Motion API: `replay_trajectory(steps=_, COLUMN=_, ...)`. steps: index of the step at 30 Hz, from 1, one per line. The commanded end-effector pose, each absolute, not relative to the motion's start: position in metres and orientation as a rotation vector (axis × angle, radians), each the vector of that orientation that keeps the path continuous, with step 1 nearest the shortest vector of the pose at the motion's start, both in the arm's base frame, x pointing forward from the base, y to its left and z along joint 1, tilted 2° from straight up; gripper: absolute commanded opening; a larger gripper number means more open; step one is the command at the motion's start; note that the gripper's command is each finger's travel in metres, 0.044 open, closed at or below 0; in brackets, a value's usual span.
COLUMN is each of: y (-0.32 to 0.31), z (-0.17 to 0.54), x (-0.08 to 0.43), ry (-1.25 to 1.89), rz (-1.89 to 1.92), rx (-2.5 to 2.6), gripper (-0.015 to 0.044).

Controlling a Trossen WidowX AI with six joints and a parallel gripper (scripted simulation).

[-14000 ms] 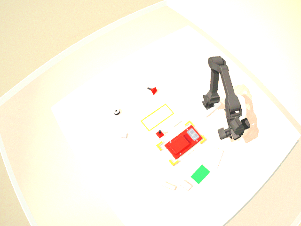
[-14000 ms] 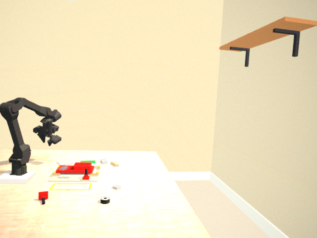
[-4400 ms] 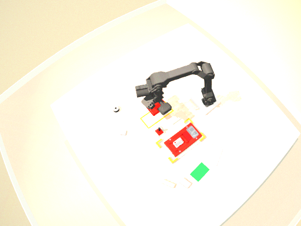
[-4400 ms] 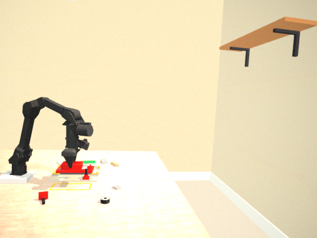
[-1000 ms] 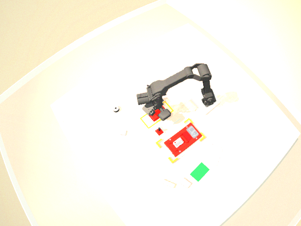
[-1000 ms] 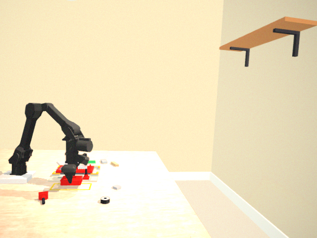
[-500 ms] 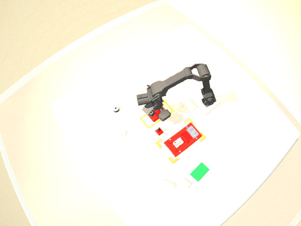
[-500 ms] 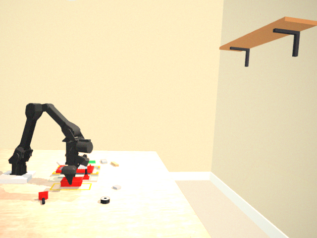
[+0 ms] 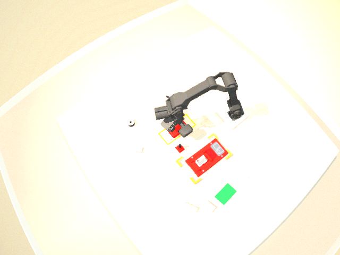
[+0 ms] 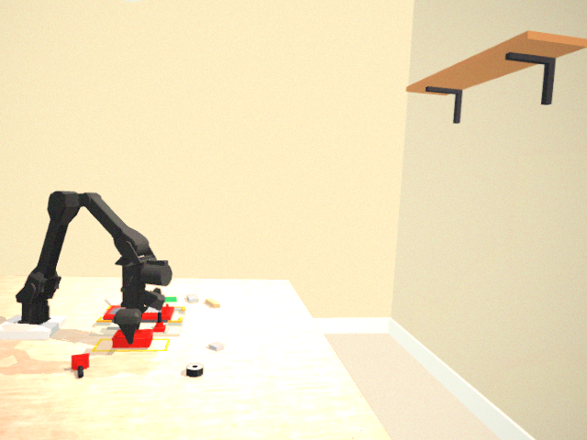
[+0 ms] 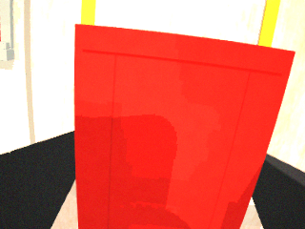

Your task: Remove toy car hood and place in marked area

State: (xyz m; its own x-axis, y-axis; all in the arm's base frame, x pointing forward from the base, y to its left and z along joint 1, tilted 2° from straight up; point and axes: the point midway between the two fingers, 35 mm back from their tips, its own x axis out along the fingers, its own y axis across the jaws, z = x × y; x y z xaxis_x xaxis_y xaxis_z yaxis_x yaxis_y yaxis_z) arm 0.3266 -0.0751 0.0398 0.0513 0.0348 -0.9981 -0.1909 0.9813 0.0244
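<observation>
The red hood [image 9: 175,133] [image 10: 143,338] [image 11: 167,95] is a flat-topped red box. My gripper [image 9: 177,129] [image 10: 135,334] [image 11: 167,150] points down and is shut on the hood, one dark finger on each side. The hood is within the yellow outline of the marked area [image 9: 191,119] [image 10: 159,350] [image 11: 88,11], at or just above the table; a small gap under it cannot be told. The red toy car [image 9: 193,164] [image 10: 159,313] sits apart from it between yellow corner brackets, its white engine block uncovered. The hood's underside is hidden.
A small red block with a black peg [image 9: 180,150] [image 10: 160,327] stands between the marked area and car. Another red piece with a black end [image 10: 80,360] lies at front left. A black and white ring [image 9: 131,122] [image 10: 193,370] and a green patch [image 9: 225,194] [image 10: 171,299] lie farther off.
</observation>
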Motion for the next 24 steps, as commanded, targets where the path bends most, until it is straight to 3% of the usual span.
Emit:
replay_trajectory(steps=1, y=-0.0744, z=0.0351, x=0.3252, ry=1.519, rz=0.173, rx=-0.119, gripper=0.0)
replay_trajectory(steps=11, y=-0.0743, z=0.0324, x=0.3252, ry=1.519, rz=0.173, rx=-0.119, gripper=0.0)
replay_trajectory(steps=24, y=-0.0748, z=0.035, x=0.326, ry=1.514, rz=0.173, rx=-0.125, gripper=0.0341)
